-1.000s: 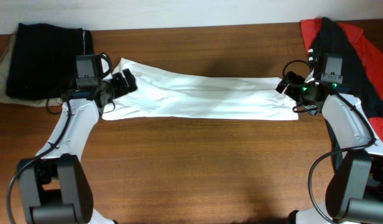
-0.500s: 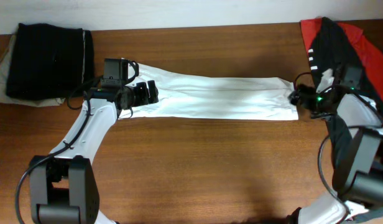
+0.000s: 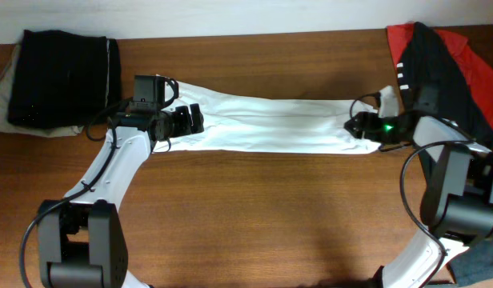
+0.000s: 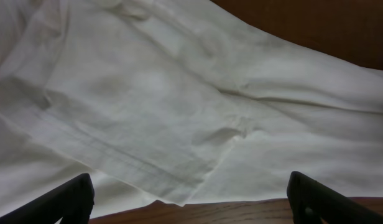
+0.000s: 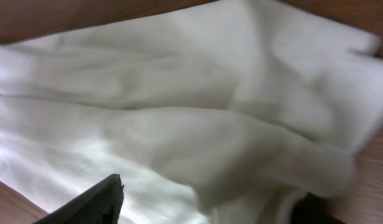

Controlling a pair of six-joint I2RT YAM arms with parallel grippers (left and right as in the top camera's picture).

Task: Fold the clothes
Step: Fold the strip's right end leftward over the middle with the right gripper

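Note:
The white T-shirt (image 3: 270, 124) lies across the back of the table, folded into a long narrow strip with no print showing. My left gripper (image 3: 190, 120) hovers over the shirt's left end, jaws wide apart and empty. In the left wrist view (image 4: 191, 202) a folded hem of the shirt (image 4: 179, 93) and a strip of wood lie between the fingertips. My right gripper (image 3: 356, 126) is over the shirt's right end, open. In the right wrist view (image 5: 204, 205) bunched white cloth (image 5: 179, 93) lies between the spread fingers and against the right one.
A folded black garment (image 3: 62, 76) on beige cloth sits at the back left. A red and black pile of clothes (image 3: 450, 56) lies at the back right, beside my right arm. The wooden table (image 3: 270, 216) runs toward the front edge.
My left gripper moved right onto the shirt's left end, then stayed still. My right gripper dropped toward the shirt's right edge, then moved left over it.

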